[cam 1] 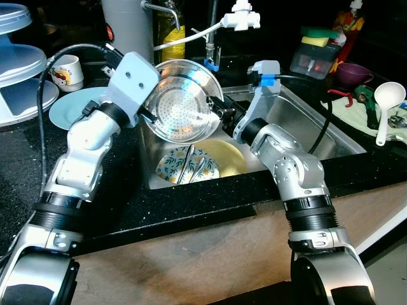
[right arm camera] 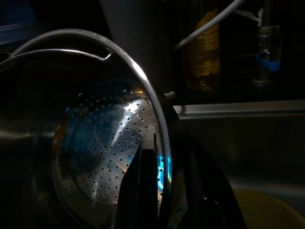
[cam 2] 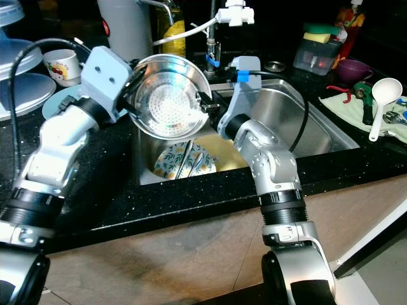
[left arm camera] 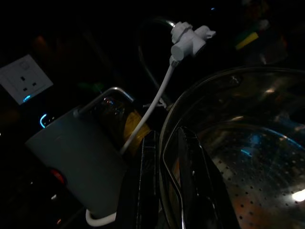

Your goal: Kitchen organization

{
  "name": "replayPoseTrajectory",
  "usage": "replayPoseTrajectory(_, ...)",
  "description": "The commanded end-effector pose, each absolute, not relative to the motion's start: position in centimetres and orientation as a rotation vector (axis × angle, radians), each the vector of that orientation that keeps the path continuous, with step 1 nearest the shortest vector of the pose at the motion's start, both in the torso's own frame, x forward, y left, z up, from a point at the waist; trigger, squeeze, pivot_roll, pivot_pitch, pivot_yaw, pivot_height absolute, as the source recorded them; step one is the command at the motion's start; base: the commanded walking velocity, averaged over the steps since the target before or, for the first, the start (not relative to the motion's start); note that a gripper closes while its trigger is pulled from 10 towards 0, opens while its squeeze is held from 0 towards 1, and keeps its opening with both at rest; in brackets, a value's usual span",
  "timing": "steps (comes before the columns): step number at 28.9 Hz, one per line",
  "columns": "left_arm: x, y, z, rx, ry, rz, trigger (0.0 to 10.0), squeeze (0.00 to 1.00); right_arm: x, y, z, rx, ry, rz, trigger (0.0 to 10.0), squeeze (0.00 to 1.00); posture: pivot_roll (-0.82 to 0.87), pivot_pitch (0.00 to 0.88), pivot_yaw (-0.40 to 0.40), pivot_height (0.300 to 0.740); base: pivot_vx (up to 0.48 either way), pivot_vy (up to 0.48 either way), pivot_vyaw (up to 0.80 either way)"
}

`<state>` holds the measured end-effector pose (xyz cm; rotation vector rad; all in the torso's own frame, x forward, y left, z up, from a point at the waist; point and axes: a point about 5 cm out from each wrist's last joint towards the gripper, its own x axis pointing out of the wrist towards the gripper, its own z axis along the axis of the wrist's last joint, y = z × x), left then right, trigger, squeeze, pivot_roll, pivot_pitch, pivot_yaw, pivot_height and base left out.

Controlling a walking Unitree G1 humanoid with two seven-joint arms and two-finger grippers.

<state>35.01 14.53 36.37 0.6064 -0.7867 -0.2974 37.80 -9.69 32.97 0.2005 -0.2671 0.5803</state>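
Above sink, left fingers pinch colander rim, right fingers open around it.

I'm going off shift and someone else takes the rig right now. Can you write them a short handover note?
Left gripper: shut on the rim of the steel colander, on the robot's left side of it.
Right gripper: open around the opposite rim.
The colander is held tilted in the air above the sink, its perforated inside facing the camera.
In the sink below: a floral plate with cutlery on it and a yellow plate.
Done: colander held up by the left arm.
Left: set the colander down somewhere; the plates remain in the sink.
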Motion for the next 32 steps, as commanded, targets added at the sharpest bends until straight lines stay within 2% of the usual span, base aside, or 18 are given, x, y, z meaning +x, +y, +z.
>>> replayPoseTrajectory(1, 35.1, 14.9, 36.8, 0.637, -0.784, -0.291, 0.0, 0.0, 37.6, -9.6, 32.8, 0.199, -0.266, 0.624, 0.0, 0.0, 0.04, 0.194, -0.013, 0.74, 0.0, 0.0, 0.0)
replayPoseTrajectory(4, 35.1, 14.9, 36.7, 0.646, -0.78, -0.293, 0.0, 0.0, 37.7, -9.8, 32.9, 0.209, -0.271, 0.617, 0.0, 0.0, 0.04, 0.193, -0.011, 0.74, 0.0, 0.0, 0.0)
replayPoseTrajectory(5, 35.2, 14.9, 36.7, 0.647, -0.774, -0.297, 0.6, 1.0, 37.7, -9.8, 32.9, 0.215, -0.273, 0.613, 0.0, 0.0, 0.04, 0.194, -0.009, 0.74, 0.0, 0.0, 0.0)
replayPoseTrajectory(6, 35.2, 14.9, 36.7, 0.648, -0.773, -0.297, 0.6, 1.0, 37.7, -9.9, 33.0, 0.222, -0.275, 0.609, 0.0, 0.0, 0.04, 0.194, -0.009, 0.74, 0.0, 0.0, 0.0)
replayPoseTrajectory(7, 35.2, 14.9, 36.6, 0.634, -0.767, -0.313, 6.0, 1.0, 37.8, -10.0, 33.1, 0.229, -0.277, 0.604, 0.0, 0.0, 0.04, 0.194, -0.009, 0.74, 0.0, 0.0, 0.0)
replayPoseTrajectory(8, 35.2, 14.9, 36.6, 0.623, -0.764, -0.325, 10.0, 1.0, 37.8, -10.0, 33.1, 0.233, -0.279, 0.601, 0.0, 0.0, 0.04, 0.194, -0.009, 0.74, 0.0, 0.0, 0.0)
replayPoseTrajectory(21, 35.0, 15.1, 36.9, 0.59, -0.778, -0.308, 10.0, 1.0, 38.6, -11.9, 33.1, 0.287, -0.278, 0.464, 0.0, 0.0, 0.04, 0.194, -0.009, 0.74, 0.0, 0.0, 0.0)
replayPoseTrajectory(22, 35.0, 15.1, 37.1, 0.545, -0.779, -0.317, 10.0, 0.3, 38.8, -12.2, 33.0, 0.282, -0.272, 0.432, 0.0, 0.0, 0.04, 0.194, -0.009, 0.74, 0.0, 0.0, 0.0)
replayPoseTrajectory(23, 34.9, 15.1, 37.3, 0.5, -0.781, -0.338, 10.0, 0.0, 39.0, -12.6, 32.8, 0.277, -0.266, 0.403, 0.0, 0.0, 0.04, 0.194, -0.009, 0.74, 0.0, 0.0, 0.0)
replayPoseTrajectory(24, 34.9, 15.1, 37.3, 0.5, -0.781, -0.338, 10.0, 0.0, 39.0, -12.6, 32.8, 0.277, -0.266, 0.403, 0.0, 0.0, 0.04, 0.194, -0.009, 0.74, 0.0, 0.0, 0.0)
replayPoseTrajectory(28, 33.8, 13.8, 37.6, 0.265, -0.764, -0.543, 10.0, 0.0, 39.6, -14.0, 32.2, 0.254, -0.247, 0.28, 0.0, 0.0, 0.05, 0.199, -0.009, 0.74, 0.0, 0.0, 0.0)
replayPoseTrajectory(32, 32.9, 12.0, 36.5, 0.277, -0.685, -0.743, 10.0, 0.0, 39.8, -14.8, 31.9, 0.23, -0.242, 0.215, 0.0, 0.0, 0.05, 0.199, -0.009, 0.74, 0.0, 0.0, 0.0)
